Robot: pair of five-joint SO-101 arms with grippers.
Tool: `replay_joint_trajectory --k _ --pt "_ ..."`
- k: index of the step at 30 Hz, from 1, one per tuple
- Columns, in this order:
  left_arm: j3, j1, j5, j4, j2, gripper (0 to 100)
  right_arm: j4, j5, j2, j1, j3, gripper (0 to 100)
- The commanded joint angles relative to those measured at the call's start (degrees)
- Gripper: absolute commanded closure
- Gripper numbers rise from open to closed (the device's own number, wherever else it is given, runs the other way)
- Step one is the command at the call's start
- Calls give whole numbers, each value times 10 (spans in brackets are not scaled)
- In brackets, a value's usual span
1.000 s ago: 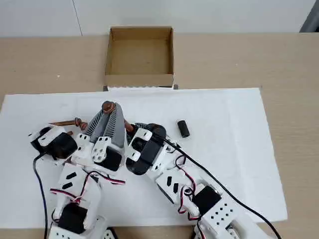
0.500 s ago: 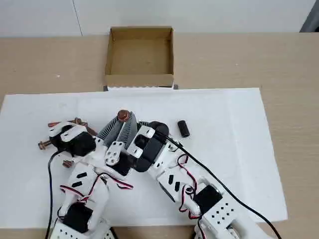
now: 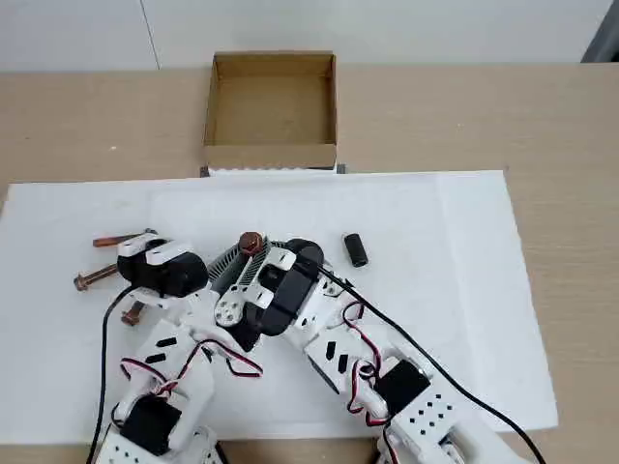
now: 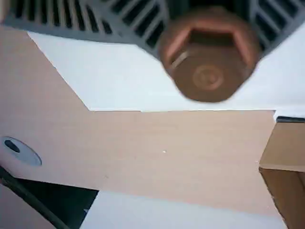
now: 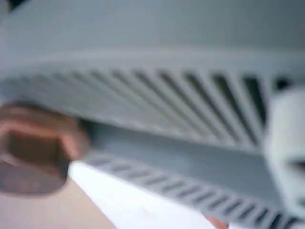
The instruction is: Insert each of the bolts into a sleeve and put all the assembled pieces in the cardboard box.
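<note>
Copper bolt [image 3: 250, 241] swung across, clamped in the left gripper [image 3: 248, 251].
Loose bolts [image 3: 92, 280] now lie behind that gripper; the black sleeve [image 3: 355, 248] waits near its tip, unmated.

the left gripper [image 3: 248, 250], closed around a bolt [image 3: 250, 241], has travelled to the right and nearer to the arm bases over the white sheet [image 3: 435, 290], in two steps; the head of the bolt is now just beside the right arm's wrist [image 3: 290, 282]. the left arm's motor block [image 3: 162, 271] has swung the same way, so two loose bolts [image 3: 93, 280] [image 3: 132, 312] that it covered a second ago now lie uncovered on the left part of the sheet
</note>
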Motion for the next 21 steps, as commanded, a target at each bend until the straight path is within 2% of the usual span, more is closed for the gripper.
replay_joint_trajectory --k 1,4,15,21 --pt "-1 10 -16 13 -1 875 -16 3 -13 -3 -41 997" --pt "-13 -11 -34 13 -1 815 -16 2 -13 -3 -40 997" --pt "-80 -74 -87 14 1 814 -11 2 -12 -3 -40 997" --pt "-99 -82 -105 15 2 814 -11 2 -8 -2 -40 997"
